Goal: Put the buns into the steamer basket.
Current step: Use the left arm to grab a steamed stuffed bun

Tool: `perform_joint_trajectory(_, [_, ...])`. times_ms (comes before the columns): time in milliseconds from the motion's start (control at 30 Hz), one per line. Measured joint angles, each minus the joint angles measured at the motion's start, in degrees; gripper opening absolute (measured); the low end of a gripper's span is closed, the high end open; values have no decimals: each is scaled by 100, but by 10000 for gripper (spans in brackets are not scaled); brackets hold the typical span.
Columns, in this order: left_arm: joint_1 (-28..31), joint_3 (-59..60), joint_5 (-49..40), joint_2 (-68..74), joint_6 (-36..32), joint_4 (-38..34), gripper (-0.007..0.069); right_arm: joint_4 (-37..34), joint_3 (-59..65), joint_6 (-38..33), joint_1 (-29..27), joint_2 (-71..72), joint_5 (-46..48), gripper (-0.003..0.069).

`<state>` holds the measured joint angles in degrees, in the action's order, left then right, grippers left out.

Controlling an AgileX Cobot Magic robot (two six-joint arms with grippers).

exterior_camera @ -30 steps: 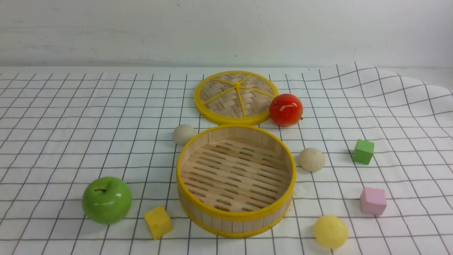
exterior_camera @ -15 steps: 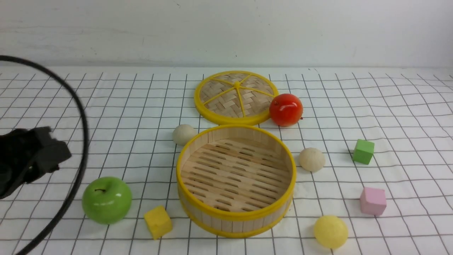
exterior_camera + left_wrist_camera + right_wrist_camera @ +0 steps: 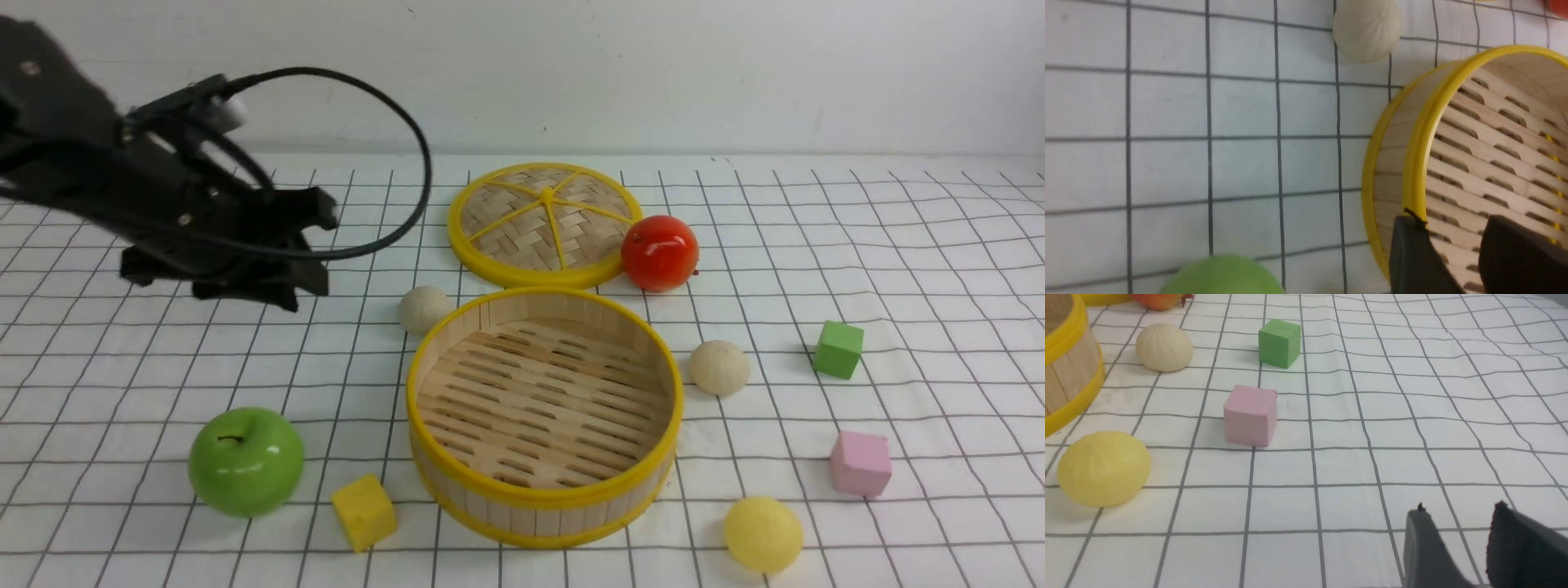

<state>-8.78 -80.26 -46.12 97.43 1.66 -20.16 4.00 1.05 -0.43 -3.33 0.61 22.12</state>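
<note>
The steamer basket (image 3: 522, 513) stands empty at the table's centre. One off-white bun (image 3: 423, 309) lies at its far-left side, a second off-white bun (image 3: 718, 367) at its right, and a pale yellow bun (image 3: 762, 534) at the front right. My left gripper (image 3: 317, 245) is open and empty, in the air left of the far-left bun. In the left wrist view the gripper (image 3: 1453, 222) sits over the basket's rim (image 3: 1423, 122), with that bun (image 3: 1366, 28) beyond. My right gripper (image 3: 1459, 509) is open and empty, low over the cloth, away from the yellow bun (image 3: 1104, 468) and the off-white bun (image 3: 1164, 347).
A flat woven lid (image 3: 543, 222) and a red fruit (image 3: 660, 252) lie behind the basket. A green apple (image 3: 246, 460) and a yellow cube (image 3: 364, 512) are at the front left. A green cube (image 3: 838, 349) and a pink cube (image 3: 860, 463) are at the right.
My left arm came in at the left edge, then lowered and swung right toward the bun left of the basket. The cloth's raised right corner has flattened. Objects have not moved.
</note>
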Motion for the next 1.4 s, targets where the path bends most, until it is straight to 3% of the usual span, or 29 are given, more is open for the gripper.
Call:
perform_joint_trajectory(233, [-547,-1593,-154,1392,1324,1136,238,0,0,0,0,0,0,239])
perform_joint_trajectory(400, [-649,-2231,49,2043,1820,1344,238,0,0,0,0,0,0,239])
perform_joint_trajectory(867, [-705,-2475,823,2787,721,1357,238,0,0,0,0,0,0,239])
perform_joint_trajectory(1400, [-705,-2487,876,3146,585,1261,215,0,0,0,0,0,0,239])
